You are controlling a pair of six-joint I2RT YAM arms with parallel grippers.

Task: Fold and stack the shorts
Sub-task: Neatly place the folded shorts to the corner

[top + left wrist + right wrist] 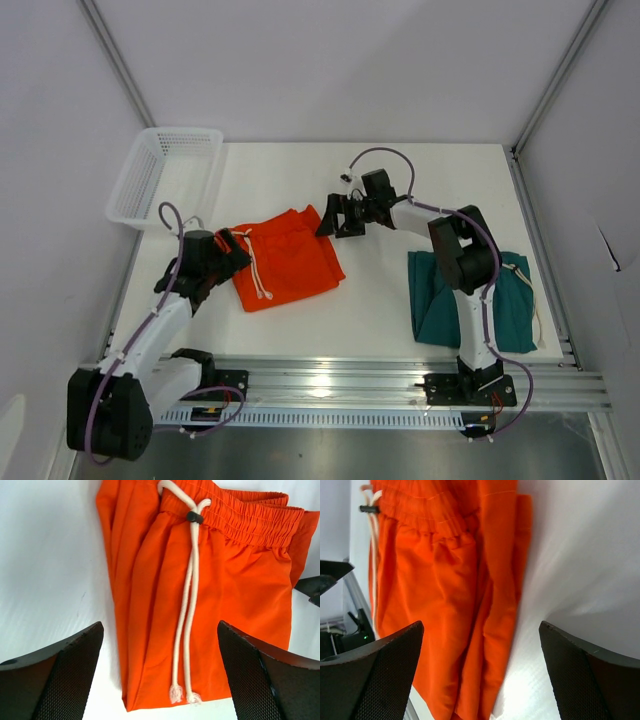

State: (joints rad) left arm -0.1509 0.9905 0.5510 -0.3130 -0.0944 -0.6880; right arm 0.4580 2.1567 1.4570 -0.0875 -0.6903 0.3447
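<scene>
The orange shorts (285, 258) lie folded on the white table, left of centre, their white drawstring (186, 615) trailing across the fabric. My left gripper (232, 262) stands open at their left edge, holding nothing; its wrist view has the shorts (215, 595) spread between the wide fingers (65, 675). My right gripper (330, 216) is open just above the shorts' upper right corner, with orange cloth (450, 605) below its spread fingers (380, 675). The teal-green shorts (470, 298) lie folded at the right, partly hidden by the right arm.
A white mesh basket (165, 175) stands at the table's back left corner, partly over the edge. An aluminium rail (340, 380) runs along the near edge, carrying both arm bases. Grey walls close in the left and right sides.
</scene>
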